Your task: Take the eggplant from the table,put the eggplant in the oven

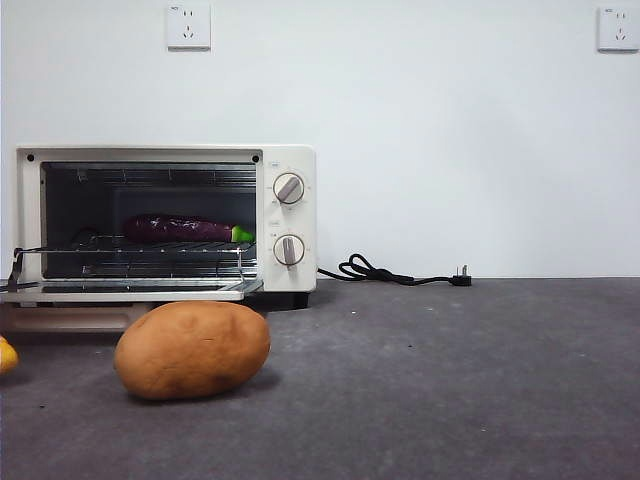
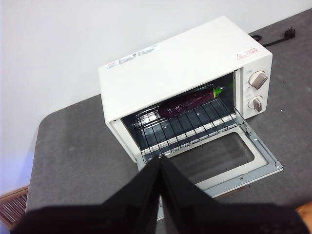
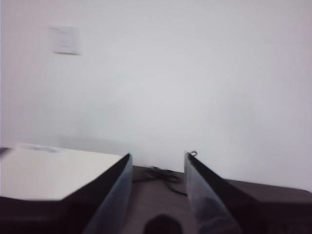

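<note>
The dark-purple eggplant (image 1: 187, 230) lies on the wire rack inside the cream-white oven (image 1: 290, 160), its green stem end toward the knobs. The oven door (image 1: 130, 290) hangs open and flat. In the left wrist view the eggplant (image 2: 187, 103) rests at the back of the rack, and my left gripper (image 2: 160, 161) is shut and empty, held above and in front of the open door (image 2: 219, 161). My right gripper (image 3: 157, 163) is open, raised, facing the wall, with the oven's top (image 3: 44, 173) beside it. Neither gripper shows in the front view.
A rounded brown potato (image 1: 192, 349) sits on the dark grey table (image 1: 450, 380) in front of the oven. A yellow object (image 1: 6, 355) peeks in at the left edge. A black power cord (image 1: 400, 273) with its plug lies by the wall.
</note>
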You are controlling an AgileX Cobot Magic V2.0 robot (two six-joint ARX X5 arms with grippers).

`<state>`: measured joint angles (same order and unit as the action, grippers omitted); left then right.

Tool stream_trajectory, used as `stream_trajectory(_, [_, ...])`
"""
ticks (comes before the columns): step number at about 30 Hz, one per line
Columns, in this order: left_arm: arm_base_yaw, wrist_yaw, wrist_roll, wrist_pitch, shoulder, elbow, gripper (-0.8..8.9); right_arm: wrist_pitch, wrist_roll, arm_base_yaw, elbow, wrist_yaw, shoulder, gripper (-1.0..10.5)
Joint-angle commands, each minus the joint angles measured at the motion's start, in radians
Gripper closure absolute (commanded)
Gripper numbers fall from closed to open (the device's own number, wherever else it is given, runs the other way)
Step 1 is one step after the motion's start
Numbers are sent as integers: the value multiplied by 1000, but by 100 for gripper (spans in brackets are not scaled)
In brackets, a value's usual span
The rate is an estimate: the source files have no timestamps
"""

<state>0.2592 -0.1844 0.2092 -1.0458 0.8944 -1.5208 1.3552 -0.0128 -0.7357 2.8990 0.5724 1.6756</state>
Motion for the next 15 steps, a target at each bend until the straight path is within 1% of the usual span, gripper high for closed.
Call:
stream_trajectory(1, [-2,1,8,6,-2,8,819,26,-20,-4,-109,12,-53,762])
stream_trajectory(4, [-2,1,8,7,0,8,819,26,-19,-4,-274,27,-141,762])
stream_trajectory(9, [-2,1,8,16,20,8,819,26,-13,-4,-581,26,-282,764])
stream_trajectory(10, [-2,2,8,23,27,8,819,26,-13,-4,-643,26,-308,778])
stream_trajectory(13, [-12,11,8,42,51,8,819,26,-14,-3,-798,22,-374,889])
stream_trajectory(15, [-25,20,8,47,71,8,819,26,-13,-3,-875,19,-407,924])
